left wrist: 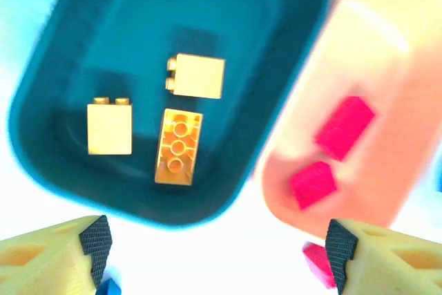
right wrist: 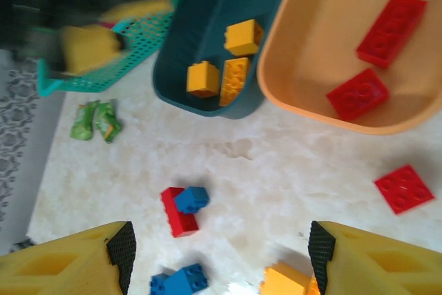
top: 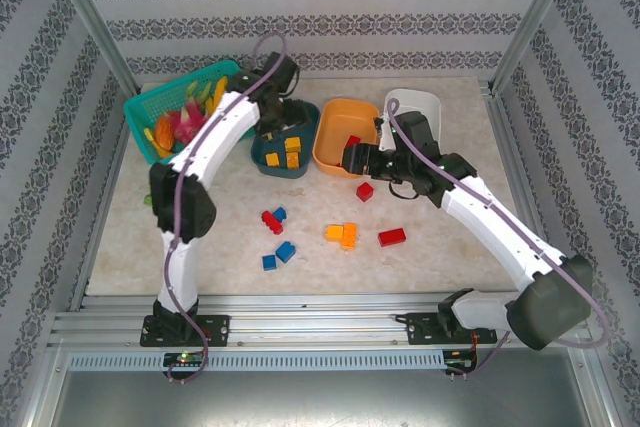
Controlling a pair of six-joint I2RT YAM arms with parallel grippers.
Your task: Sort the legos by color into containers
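Left side of table: a teal mesh basket [top: 150, 107] of toy fruit stands at the far left corner. Two green wrapped pieces [right wrist: 95, 121] lie on the table near it.

Left gripper [left wrist: 217, 246]: positioned over the near edge of the dark teal tub [left wrist: 62, 46]. Its fingers are spread wide with nothing between them. Contents of this tub: three yellow bricks [left wrist: 197, 75], lying close together and apart from the walls.

Orange tub [left wrist: 387, 46]: set just beside the dark teal tub, on its right. Contents: two red bricks [right wrist: 391, 21].

White tub [top: 420, 105]: furthest right of the three; contents cannot be told.

Right gripper [right wrist: 221, 257]: held above the orange tub. Its fingers are wide apart and empty.

Loose legos on the table, left to right:
- a red brick touching a blue brick [right wrist: 181, 208]
- further blue bricks [right wrist: 178, 282]
- a yellow cluster [top: 343, 235]
- a flat red piece [right wrist: 404, 188]
- a red brick [top: 392, 237]
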